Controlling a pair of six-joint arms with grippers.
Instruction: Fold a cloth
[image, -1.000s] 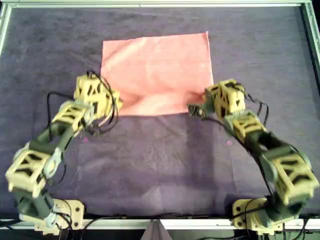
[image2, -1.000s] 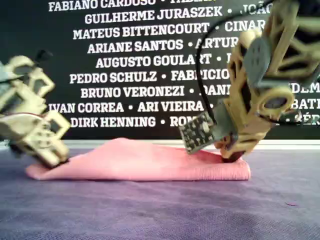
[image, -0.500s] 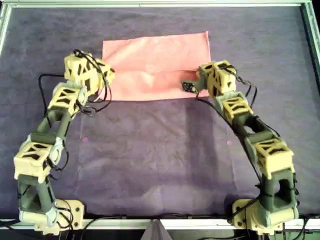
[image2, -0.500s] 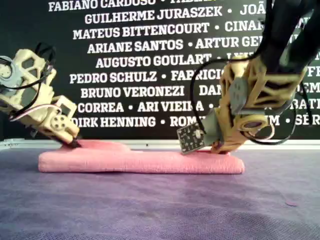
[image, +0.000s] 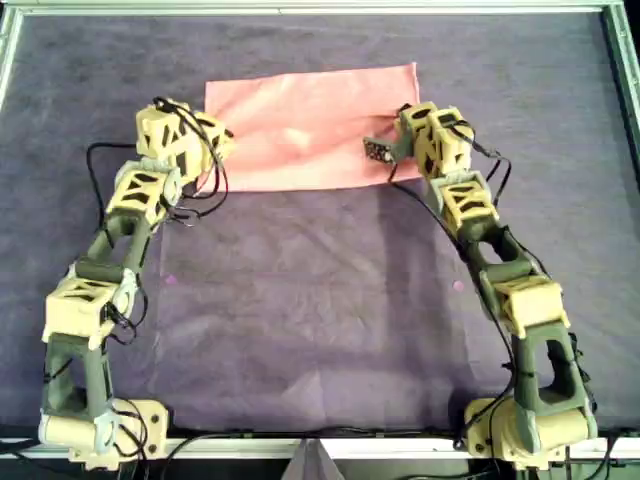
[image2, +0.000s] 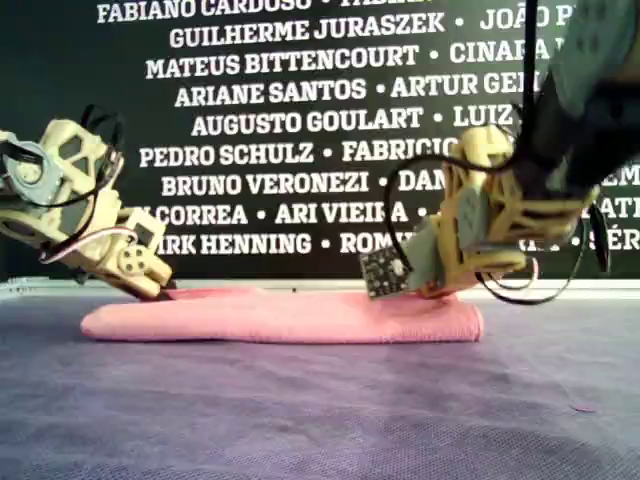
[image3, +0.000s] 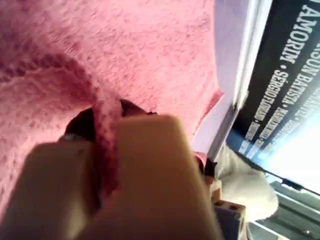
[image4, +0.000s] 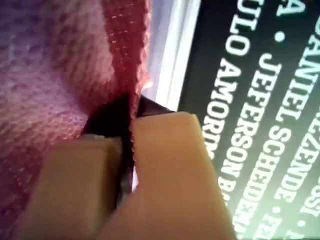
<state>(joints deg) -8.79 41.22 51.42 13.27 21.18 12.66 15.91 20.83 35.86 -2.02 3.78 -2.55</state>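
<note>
The salmon-pink cloth (image: 310, 125) lies doubled over on the dark purple mat (image: 320, 310), in the far middle of the overhead view. In the exterior view the cloth (image2: 280, 318) is a low flat band. My left gripper (image: 212, 152) is shut on the cloth's edge at the overhead view's left; the left wrist view shows the fabric (image3: 150, 45) pinched in the left gripper (image3: 107, 132). My right gripper (image: 402, 160) is shut on the edge at the overhead view's right, with fabric (image4: 45, 90) clamped in the right gripper (image4: 127, 127). Both grippers (image2: 163, 291) (image2: 440, 292) sit low on the cloth.
A metal frame (image: 320, 8) borders the mat on the far side and both sides of the overhead view. A black banner with white names (image2: 300, 120) stands behind the table. Bare mat stretches between the cloth and the arm bases (image: 110, 430) (image: 520, 430).
Both grippers carried the cloth's near edge away from the bases toward the far edge and sank lower. The raised fold has flattened, and the cloth looks narrower from above.
</note>
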